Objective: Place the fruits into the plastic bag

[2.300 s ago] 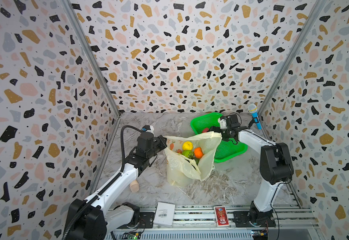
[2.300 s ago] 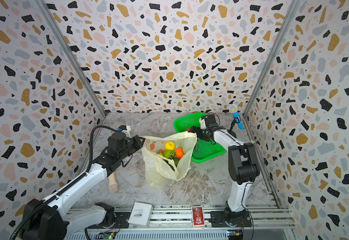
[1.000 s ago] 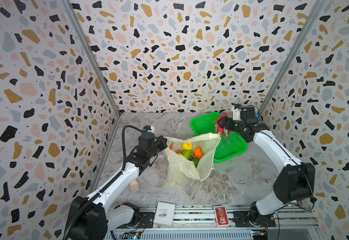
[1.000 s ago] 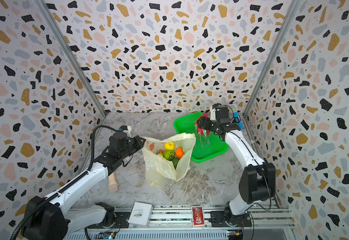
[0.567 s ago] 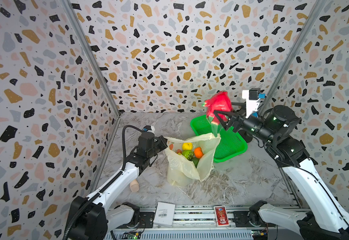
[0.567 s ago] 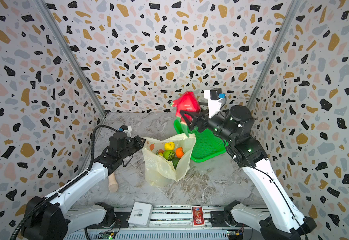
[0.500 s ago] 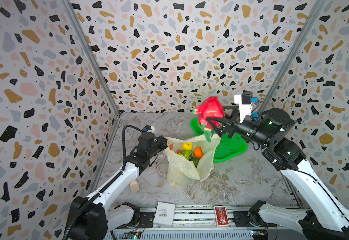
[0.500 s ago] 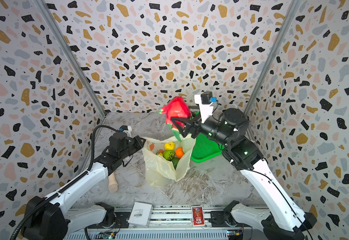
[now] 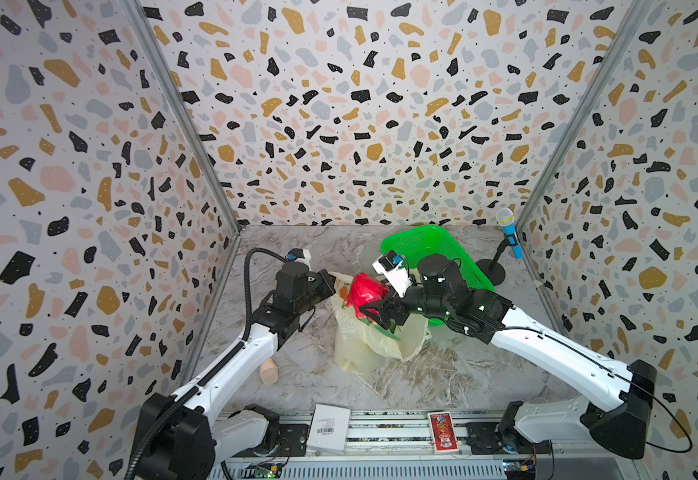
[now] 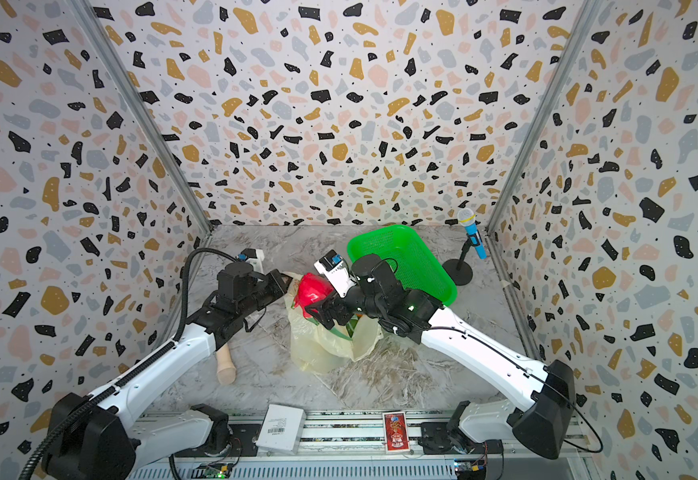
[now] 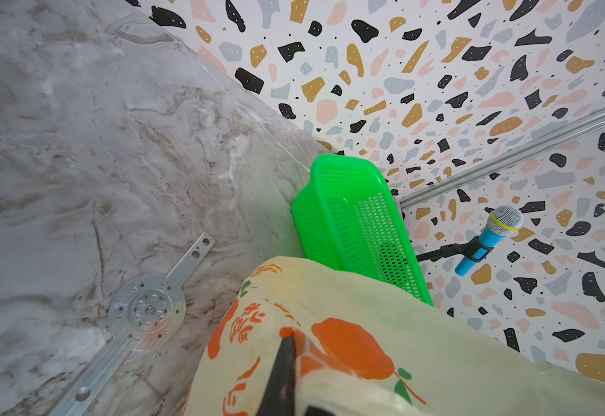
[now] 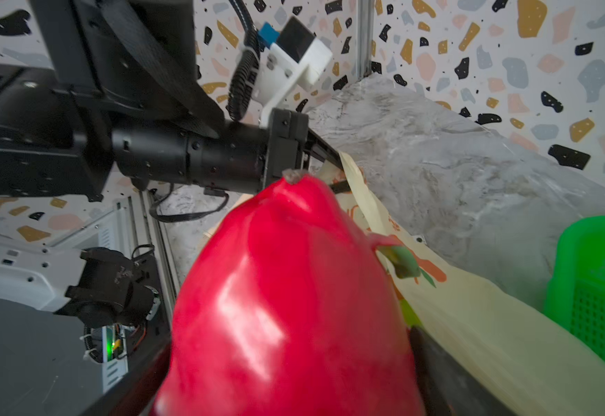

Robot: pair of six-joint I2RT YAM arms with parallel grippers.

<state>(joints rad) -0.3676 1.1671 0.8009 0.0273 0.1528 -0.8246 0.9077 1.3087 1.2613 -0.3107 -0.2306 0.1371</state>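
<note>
Over the crinkly pale-yellow plastic bag (image 9: 360, 353) in both top views, we are holding a red-pink toy fruit (image 9: 362, 291) in our wide-spread right gripper (image 9: 371, 306). At the left wrist, our left gripper (image 11: 285, 363) is clamping the bag's rim tight; at the right wrist, the fruit (image 12: 286, 306) is filling the jaws.

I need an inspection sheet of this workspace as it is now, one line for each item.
Surface: grey marbled table.
Job's things: red fruit held at the plastic bag's mouth.
Clutter: green basket, wooden peg, toy microphone, white box, red card pack, metal plate.
Grippers: left gripper shut on the bag's rim; right gripper closed on the red fruit.
Cables: black hose arches over the left arm; thin cable loops near the right arm's base.
Surroundings: terrazzo-patterned walls.
</note>
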